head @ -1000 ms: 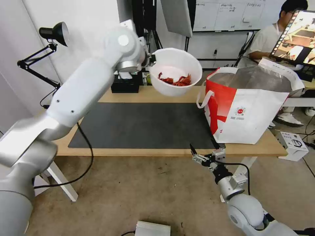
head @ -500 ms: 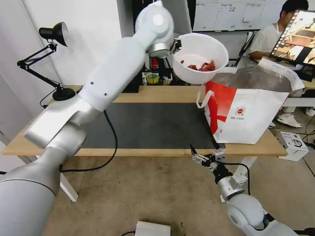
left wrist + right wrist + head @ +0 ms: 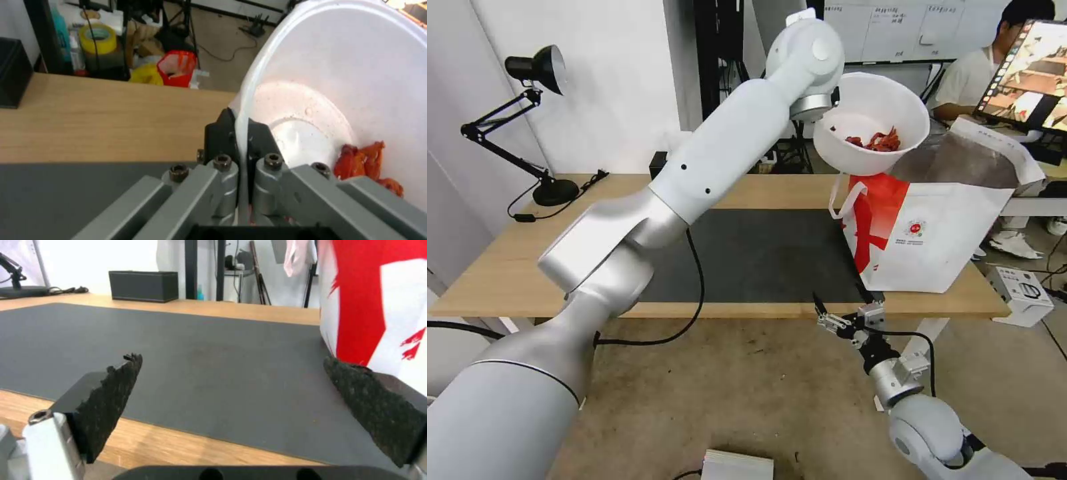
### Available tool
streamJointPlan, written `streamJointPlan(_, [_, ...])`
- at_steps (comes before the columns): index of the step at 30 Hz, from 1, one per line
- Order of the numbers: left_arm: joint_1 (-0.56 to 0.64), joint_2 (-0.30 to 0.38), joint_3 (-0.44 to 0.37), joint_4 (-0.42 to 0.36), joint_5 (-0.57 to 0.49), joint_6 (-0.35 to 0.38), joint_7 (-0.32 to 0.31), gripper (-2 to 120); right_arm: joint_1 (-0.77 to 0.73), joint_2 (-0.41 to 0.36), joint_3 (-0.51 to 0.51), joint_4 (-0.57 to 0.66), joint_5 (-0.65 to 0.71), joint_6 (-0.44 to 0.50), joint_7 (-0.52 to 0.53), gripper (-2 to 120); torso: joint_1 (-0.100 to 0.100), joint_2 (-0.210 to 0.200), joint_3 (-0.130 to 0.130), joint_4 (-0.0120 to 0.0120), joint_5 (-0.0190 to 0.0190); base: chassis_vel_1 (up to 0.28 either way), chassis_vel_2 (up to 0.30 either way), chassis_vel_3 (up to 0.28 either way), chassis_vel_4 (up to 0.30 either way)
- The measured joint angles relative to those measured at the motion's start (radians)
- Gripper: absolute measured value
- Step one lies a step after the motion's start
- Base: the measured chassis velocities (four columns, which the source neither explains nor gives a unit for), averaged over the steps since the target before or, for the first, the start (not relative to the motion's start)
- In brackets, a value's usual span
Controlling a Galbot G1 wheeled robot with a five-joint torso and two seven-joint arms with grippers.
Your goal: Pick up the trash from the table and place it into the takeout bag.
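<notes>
My left gripper (image 3: 240, 135) is shut on the rim of the white round bowl (image 3: 872, 120), one finger inside and one outside. Red scraps (image 3: 877, 141) lie at the bowl's bottom (image 3: 369, 160). The bowl hangs tilted in the air above the left far corner of the takeout bag (image 3: 940, 227), which stands open on the table (image 3: 500, 273) at the right end of the dark mat (image 3: 760, 253). My right gripper (image 3: 838, 297) waits open just above the table's front edge, in front of the bag (image 3: 373, 306); nothing is between its fingers (image 3: 111, 386).
A black desk lamp (image 3: 537, 67) stands at the table's far left corner. A black tissue box (image 3: 142, 281) sits at the far edge. A white box (image 3: 1022, 293) and a silver box (image 3: 737, 465) lie on the floor. A monitor (image 3: 1030, 73) stands behind the bag.
My left arm has carried the bowl up and to the right, from over the mat's far edge to above the bag's left rim. The right arm has stayed put.
</notes>
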Motion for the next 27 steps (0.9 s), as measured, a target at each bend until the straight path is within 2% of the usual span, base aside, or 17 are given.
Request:
streamJointPlan(7, [-0.018,0.003,-0.016,0.01,0.0,-0.005,0.0,0,0.0,0.0,0.0,0.0,0.0,0.0,0.0,100,0.0,0.0,0.0,0.0,-0.0001,0.0,0.0,0.0,0.0])
streamJointPlan(17, [0.003,0.004,0.053,0.014,0.059,-0.116,0.004,0,0.0,0.0,0.0,0.0,0.0,0.0,0.0,100,0.0,0.0,0.0,-0.0002,-0.0001,0.0,0.0,0.0,0.0])
streamJointPlan(19, [0.022,0.004,0.053,-0.004,0.083,-0.164,0.028,0,0.0,0.0,0.0,0.0,0.0,0.0,0.0,100,0.0,0.0,0.0,0.0,-0.0001,0.0,0.0,0.0,0.0])
streamJointPlan(27, [0.058,0.004,0.062,-0.072,0.064,-0.228,0.111,0,0.0,0.0,0.0,0.0,0.0,0.0,0.0,100,0.0,0.0,0.0,-0.0001,0.0,0.0,0.0,0.0,0.0])
